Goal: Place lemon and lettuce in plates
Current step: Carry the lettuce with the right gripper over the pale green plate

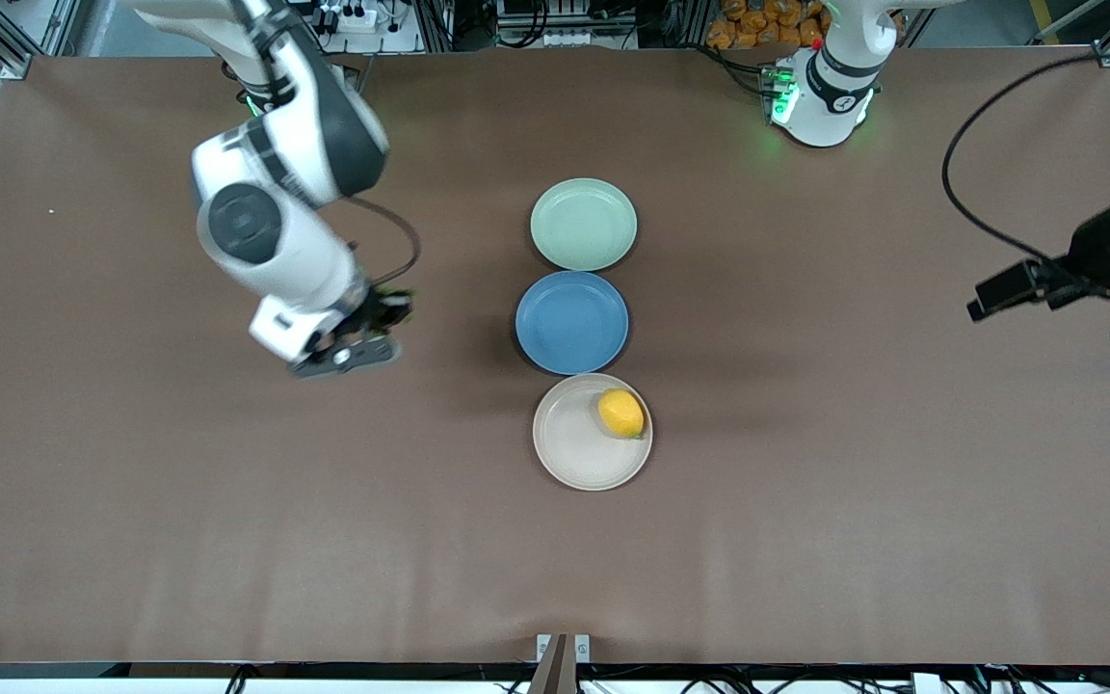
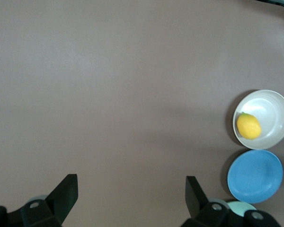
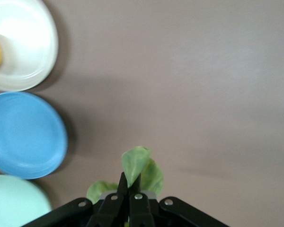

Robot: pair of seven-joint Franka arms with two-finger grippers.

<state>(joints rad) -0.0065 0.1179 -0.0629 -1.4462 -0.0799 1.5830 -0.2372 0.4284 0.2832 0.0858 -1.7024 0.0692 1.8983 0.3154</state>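
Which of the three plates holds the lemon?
The beige-white plate, nearest the front camera, holds the lemon; the blue plate and mint green plate hold nothing.

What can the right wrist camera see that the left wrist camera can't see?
Only the right wrist view shows the lettuce, pinched in the shut right gripper above bare table. Only the left wrist view shows the open left gripper, holding nothing over bare table, and the whole lemon. Both show the beige-white plate with the lemon in it, the blue plate beside it, and part of the mint green plate.
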